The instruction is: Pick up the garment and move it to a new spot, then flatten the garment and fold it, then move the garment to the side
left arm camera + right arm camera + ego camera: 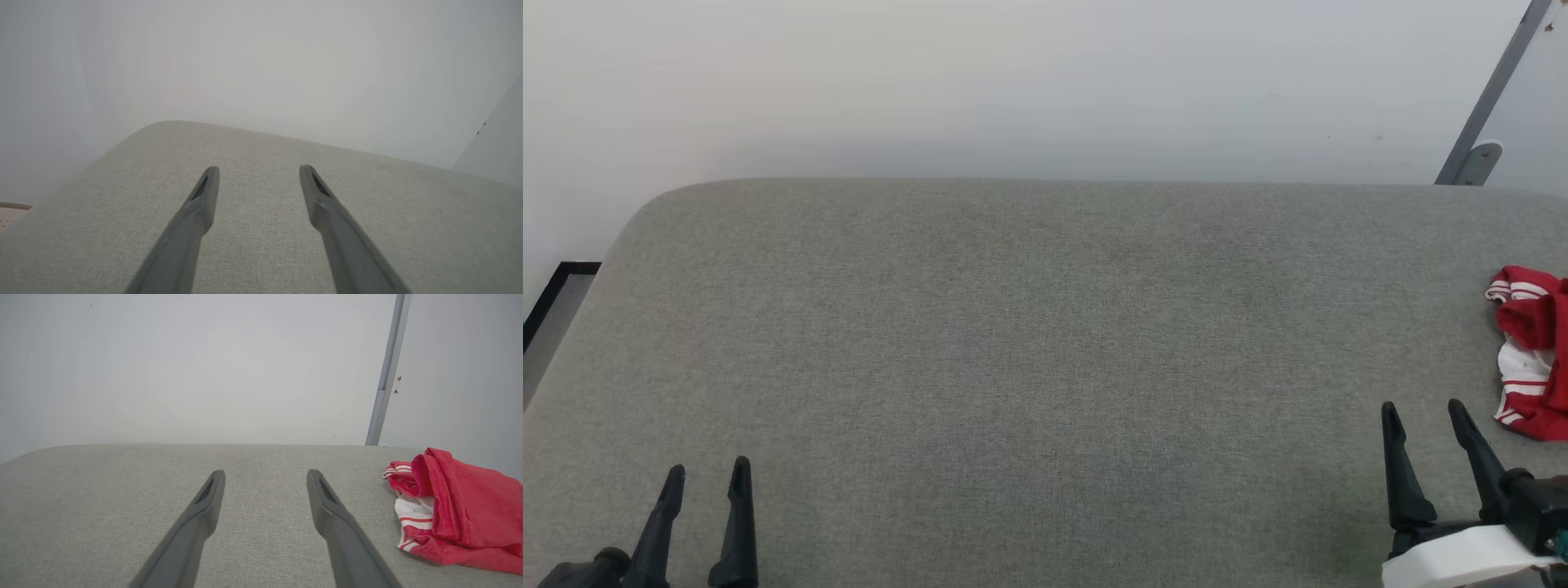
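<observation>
**Two-armed robot at a grey padded surface point(1029, 343) backed by a pale wall point(1013, 82).**

**Garment.** The garment point(1534, 351) lies at the right edge of the surface, roughly midway between the near and far edges. It is gathered into a compact red bundle, with a white, red-striped sleeve end point(412, 510) on the side facing the middle. The head view cuts the bundle off at the picture's margin. In the right wrist view it appears loosely rolled rather than squarely folded, though its far side is hidden.

**Stage of the task.** This placement at the margin fits two readings:
- a heap waiting to be carried inward and spread out;
- a bundle already set aside after folding.

The pictures do not settle which.

**Left gripper.** The left gripper point(708, 467) sits toward the near left corner, well apart from the garment. Its jaws are spread wide with only grey cloth between them.

**Right gripper.** The right gripper point(1422, 406) sits toward the near right corner, a little farther forward than the left. It is near the bundle's inner side without touching it. Its jaws are likewise spread wide and hold nothing.

**Arm pose.** Both pairs of fingers run nearly level well above the surface, tips aimed at the far edge and the wall. The two wrists are held nearly parallel, a neutral and symmetrical stance. The right fingers point alongside the bundle rather than at it. This places that arm closer to the cloth, with its spread jaws committed to no grasp.

**Background.** A slanted grey metal strut point(1486, 98) rises behind the far right corner.
</observation>
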Available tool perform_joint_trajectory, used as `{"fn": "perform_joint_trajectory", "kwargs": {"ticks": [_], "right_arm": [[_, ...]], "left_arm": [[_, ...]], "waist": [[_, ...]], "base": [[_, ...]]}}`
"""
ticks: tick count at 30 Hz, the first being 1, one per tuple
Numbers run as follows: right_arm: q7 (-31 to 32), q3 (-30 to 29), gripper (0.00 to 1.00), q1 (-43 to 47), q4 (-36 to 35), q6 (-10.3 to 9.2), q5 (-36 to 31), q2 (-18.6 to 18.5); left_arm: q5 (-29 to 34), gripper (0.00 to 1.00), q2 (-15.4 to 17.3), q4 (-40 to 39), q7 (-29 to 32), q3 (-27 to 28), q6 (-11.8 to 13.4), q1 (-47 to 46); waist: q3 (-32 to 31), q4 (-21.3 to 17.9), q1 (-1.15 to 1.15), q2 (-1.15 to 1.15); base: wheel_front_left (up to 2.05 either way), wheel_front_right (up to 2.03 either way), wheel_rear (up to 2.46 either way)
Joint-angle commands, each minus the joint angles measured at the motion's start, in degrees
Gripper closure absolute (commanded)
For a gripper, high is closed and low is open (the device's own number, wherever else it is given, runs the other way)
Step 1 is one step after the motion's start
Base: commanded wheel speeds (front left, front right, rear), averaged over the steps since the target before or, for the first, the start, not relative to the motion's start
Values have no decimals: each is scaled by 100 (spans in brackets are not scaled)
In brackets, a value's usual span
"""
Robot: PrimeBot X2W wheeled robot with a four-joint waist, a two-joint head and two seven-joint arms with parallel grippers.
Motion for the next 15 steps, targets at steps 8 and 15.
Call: {"fn": "perform_joint_trajectory", "kwargs": {"ticks": [8,15], "right_arm": [[-21,-3,0,70,-22,-4,-30,55],[-21,-53,0,113,-37,-4,-55,88]], "left_arm": [[-37,0,118,27,-28,-167,-16,-109],[-55,0,167,33,-28,-269,-16,-196]], "waist": [[19,42,0,0],[35,66,0,0]], "base": [[0,0,0],[0,0,0]]}}
